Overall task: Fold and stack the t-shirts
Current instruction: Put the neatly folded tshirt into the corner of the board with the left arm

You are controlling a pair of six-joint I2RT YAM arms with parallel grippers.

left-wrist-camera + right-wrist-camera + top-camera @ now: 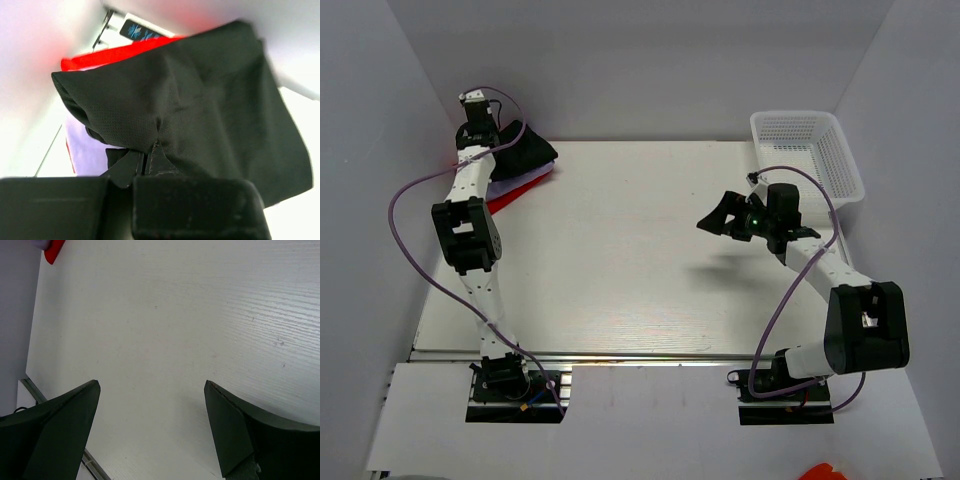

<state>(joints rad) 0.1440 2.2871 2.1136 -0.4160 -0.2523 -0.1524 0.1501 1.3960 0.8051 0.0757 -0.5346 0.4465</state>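
Observation:
The black t-shirt lies bunched on top of a pile in the far left corner of the table. The pale lavender t-shirt and the red t-shirt lie under it. My left gripper is shut on a fold of the black t-shirt. In the left wrist view the left gripper pinches the cloth, with the red t-shirt behind and the lavender t-shirt below. My right gripper is open and empty above the table's right middle. In its own view the right gripper holds nothing.
A white plastic mesh basket stands at the far right corner. White walls close in the table on the left, back and right. A metal rail runs along the near edge. A red shirt edge shows in the right wrist view.

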